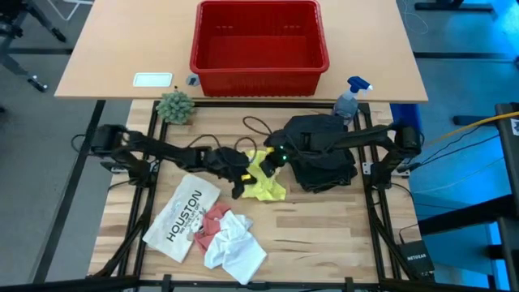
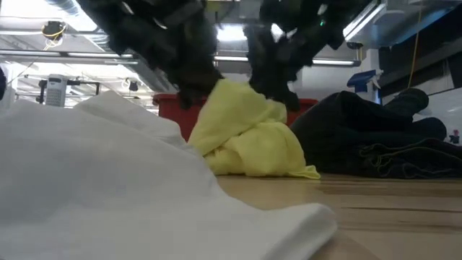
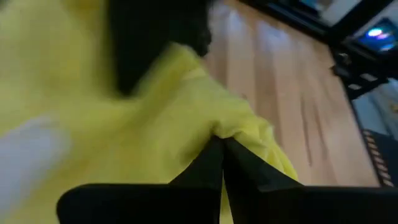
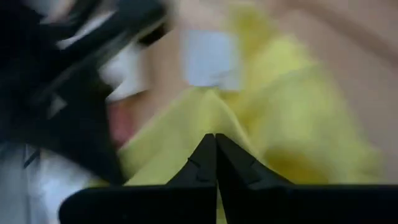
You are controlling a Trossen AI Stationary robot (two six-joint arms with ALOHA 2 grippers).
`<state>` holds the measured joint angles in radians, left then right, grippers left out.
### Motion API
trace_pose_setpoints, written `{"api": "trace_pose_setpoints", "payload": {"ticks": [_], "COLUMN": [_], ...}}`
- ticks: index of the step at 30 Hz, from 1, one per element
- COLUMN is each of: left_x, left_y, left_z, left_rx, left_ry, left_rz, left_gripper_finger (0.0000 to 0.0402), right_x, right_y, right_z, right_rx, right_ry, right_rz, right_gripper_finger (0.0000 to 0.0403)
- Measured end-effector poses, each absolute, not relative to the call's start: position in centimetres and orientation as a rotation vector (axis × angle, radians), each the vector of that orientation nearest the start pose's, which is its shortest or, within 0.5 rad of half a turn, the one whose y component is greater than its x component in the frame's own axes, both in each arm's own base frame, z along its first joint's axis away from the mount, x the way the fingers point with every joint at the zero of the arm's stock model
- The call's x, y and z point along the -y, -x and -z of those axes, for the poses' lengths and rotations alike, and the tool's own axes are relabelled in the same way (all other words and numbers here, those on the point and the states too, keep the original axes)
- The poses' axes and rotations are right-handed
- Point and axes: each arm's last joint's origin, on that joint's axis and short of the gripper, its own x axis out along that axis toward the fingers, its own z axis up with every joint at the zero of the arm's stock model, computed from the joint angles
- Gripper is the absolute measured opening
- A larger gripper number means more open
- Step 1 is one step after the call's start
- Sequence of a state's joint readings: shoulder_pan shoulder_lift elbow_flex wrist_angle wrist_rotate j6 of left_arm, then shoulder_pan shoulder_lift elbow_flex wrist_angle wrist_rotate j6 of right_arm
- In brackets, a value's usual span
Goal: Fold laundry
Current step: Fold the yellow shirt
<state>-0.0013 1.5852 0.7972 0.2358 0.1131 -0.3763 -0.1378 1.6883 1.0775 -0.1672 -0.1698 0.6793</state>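
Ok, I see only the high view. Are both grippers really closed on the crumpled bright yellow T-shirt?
Observer: Yes. The left gripper is pinched shut on the crumpled bright yellow T-shirt.
Operator: And the right one?
Observer: The right gripper is also shut on yellow fabric.
Operator: Is the shirt off the table?
Observer: In the low view its lower part rests on the wooden table.

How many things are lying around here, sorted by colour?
Yellow: 1, the T-shirt
Black: 1, the trousers
Pink: 1, the small cloth
White: 2, the crumpled cloth and the HOUSTON item
Red: 1, the basket
Green: 1, the plant
Blue: 1, the spray bottle
Total: 8
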Motion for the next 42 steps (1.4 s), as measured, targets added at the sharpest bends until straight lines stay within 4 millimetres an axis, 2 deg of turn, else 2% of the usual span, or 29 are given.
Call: {"api": "trace_pose_setpoints", "payload": {"ticks": [4, 8, 12, 16, 18, 20, 24, 27, 30, 33, 38, 42], "left_x": [0.5, 0.5, 0.1, -0.7, -0.9, -0.9, -0.8, -0.9, -1.0, -0.8, -0.2, 0.2], "left_y": [-34.2, -35.8, -36.4, -36.3, -36.1, -35.8, -34.6, -33.4, -32.4, -31.3, -29.6, -29.2], "left_z": [-16.0, -15.0, -13.9, -13.9, -14.6, -16.2, -19.8, -21.6, -22.5, -21.9, -20.5, -19.8], "left_rx": [-0.653, -0.637, -0.656, -0.665, -0.664, -0.624, -0.560, -0.560, -0.589, -0.709, -0.872, -0.896], "left_ry": [0.414, 0.429, 0.464, 0.502, 0.531, 0.525, 0.471, 0.451, 0.443, 0.436, 0.406, 0.410], "left_rz": [0.010, 0.061, 0.059, 0.092, 0.115, 0.132, 0.162, 0.146, 0.101, 0.020, -0.124, -0.124], "left_gripper_finger": [0.0001, 0.0000, 0.0000, 0.0000, 0.0000, 0.0000, 0.0000, 0.0000, 0.0000, 0.0000, 0.0000, 0.0000], "right_x": [6.7, 8.4, 8.9, 8.8, 8.8, 8.9, 9.0, 8.8, 8.0, 5.7, 1.1, 0.6], "right_y": [-34.7, -34.4, -34.6, -34.7, -34.7, -34.6, -34.0, -33.2, -32.8, -33.2, -34.4, -35.2], "right_z": [-19.3, -18.5, -16.9, -15.6, -15.7, -16.6, -20.2, -22.0, -23.5, -23.7, -22.4, -19.4], "right_rx": [-0.794, -0.803, -0.860, -0.913, -0.900, -0.853, -0.706, -0.666, -0.646, -0.677, -0.738, -0.829], "right_ry": [-0.812, -0.874, -0.911, -0.924, -0.933, -0.924, -0.873, -0.852, -0.844, -0.832, -0.776, -0.766], "right_rz": [0.354, 0.374, 0.355, 0.371, 0.394, 0.402, 0.431, 0.443, 0.360, 0.254, 0.204, 0.250], "right_gripper_finger": [0.0001, 0.0000, 0.0000, 0.0000, 0.0000, 0.0000, 0.0001, 0.0004, 0.0004, 0.0001, 0.0000, 0.0000]}}
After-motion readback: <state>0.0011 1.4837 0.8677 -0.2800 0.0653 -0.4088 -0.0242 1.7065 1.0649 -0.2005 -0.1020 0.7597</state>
